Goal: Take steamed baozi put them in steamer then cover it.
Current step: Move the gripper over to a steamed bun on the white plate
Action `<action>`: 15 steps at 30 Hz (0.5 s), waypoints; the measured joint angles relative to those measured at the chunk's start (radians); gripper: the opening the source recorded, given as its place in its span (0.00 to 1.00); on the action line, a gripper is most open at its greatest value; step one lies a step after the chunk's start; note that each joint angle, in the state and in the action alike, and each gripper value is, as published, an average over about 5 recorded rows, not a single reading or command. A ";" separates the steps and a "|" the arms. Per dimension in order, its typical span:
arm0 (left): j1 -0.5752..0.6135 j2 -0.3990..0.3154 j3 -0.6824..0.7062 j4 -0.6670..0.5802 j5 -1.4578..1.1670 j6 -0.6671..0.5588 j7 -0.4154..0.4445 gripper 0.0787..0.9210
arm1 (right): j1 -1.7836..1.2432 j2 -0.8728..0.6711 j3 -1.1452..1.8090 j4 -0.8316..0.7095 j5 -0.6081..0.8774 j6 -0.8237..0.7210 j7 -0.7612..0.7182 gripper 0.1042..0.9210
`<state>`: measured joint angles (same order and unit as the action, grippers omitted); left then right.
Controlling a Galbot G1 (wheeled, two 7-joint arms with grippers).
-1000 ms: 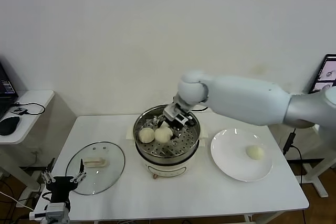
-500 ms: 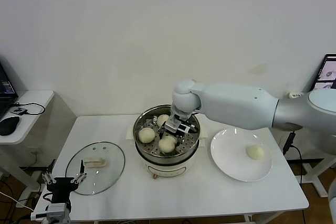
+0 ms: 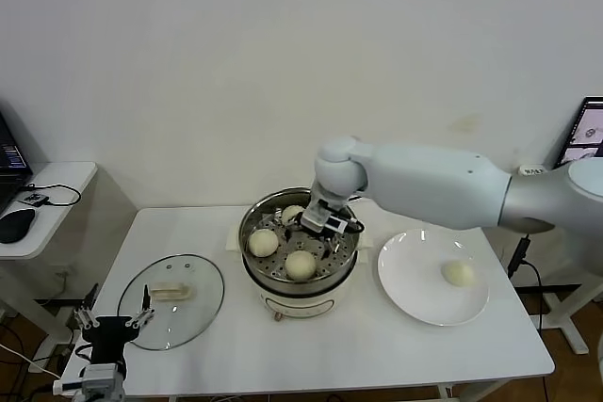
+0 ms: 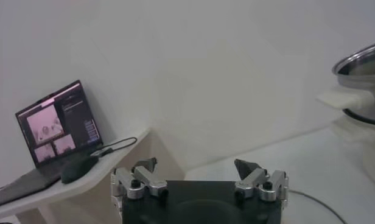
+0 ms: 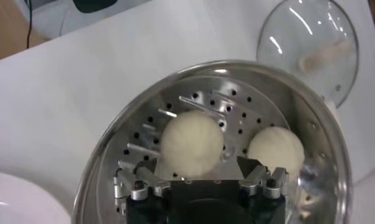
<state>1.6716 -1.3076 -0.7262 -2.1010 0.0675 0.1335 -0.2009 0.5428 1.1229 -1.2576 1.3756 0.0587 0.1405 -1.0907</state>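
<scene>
The right tool is hovering spread over the round shiny steel steamer, holding nothing; it should be lifting straight up, avoiding the rim. Three round cream-white baozi are sitting on the tray; a fourth is lying on the flat white plate. One clear glass cover is resting on the desk near the spread left tool.

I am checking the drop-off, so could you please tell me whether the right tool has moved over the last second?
Yes. The right tool has let go of a bun and shifted slightly sideways over the steamer.
</scene>
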 measured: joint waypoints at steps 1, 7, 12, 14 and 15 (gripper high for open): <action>-0.001 0.001 -0.001 -0.001 -0.001 0.000 0.000 0.88 | 0.007 -0.013 0.003 0.004 0.009 -0.017 -0.004 0.88; -0.009 0.013 -0.002 -0.011 -0.008 0.004 0.004 0.88 | 0.039 -0.117 0.025 0.041 0.064 -0.154 -0.019 0.88; -0.016 0.023 0.008 -0.015 -0.009 0.005 0.008 0.88 | 0.041 -0.242 0.047 0.088 0.087 -0.249 -0.030 0.88; -0.018 0.026 0.013 -0.015 -0.010 0.005 0.008 0.88 | 0.034 -0.299 0.057 0.101 0.085 -0.271 -0.035 0.88; -0.018 0.027 0.015 -0.015 -0.009 0.005 0.008 0.88 | 0.028 -0.327 0.062 0.105 0.081 -0.280 -0.037 0.88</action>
<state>1.6532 -1.2805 -0.7109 -2.1156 0.0580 0.1386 -0.1930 0.5711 0.7955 -1.1961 1.4805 0.1396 -0.1394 -1.1281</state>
